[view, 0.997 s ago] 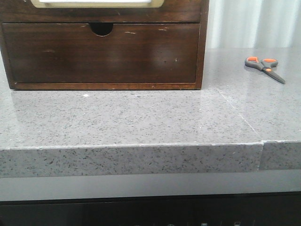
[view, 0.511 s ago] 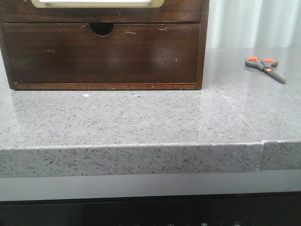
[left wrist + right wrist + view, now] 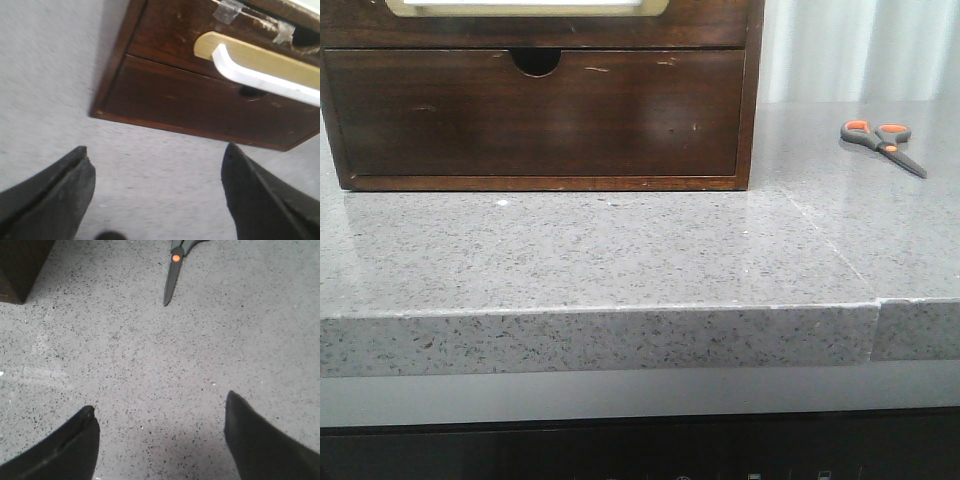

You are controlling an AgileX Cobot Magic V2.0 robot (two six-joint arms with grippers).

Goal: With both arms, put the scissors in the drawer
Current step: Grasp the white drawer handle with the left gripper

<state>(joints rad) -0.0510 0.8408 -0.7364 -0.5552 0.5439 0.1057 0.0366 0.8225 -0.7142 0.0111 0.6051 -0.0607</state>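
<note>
The scissors [image 3: 882, 142] lie flat on the grey counter at the right, dark grey with orange-lined loops. In the right wrist view only their blades and orange pivot [image 3: 172, 270] show, ahead of my open, empty right gripper [image 3: 160, 401]. The drawer [image 3: 710, 25] with the cream-framed pale panel is the upper one of the wooden chest, cut off by the top edge of the front view. It looks shut. In the left wrist view the drawer [image 3: 260, 60] lies ahead of my open, empty left gripper [image 3: 156, 150], which hovers over the counter. Neither gripper shows in the front view.
Below the framed drawer is a plain scratched drawer front [image 3: 540, 115] with a half-round notch. The chest's lower corner [image 3: 15, 275] shows in the right wrist view. The speckled counter [image 3: 620, 250] has a seam at the right and a front edge.
</note>
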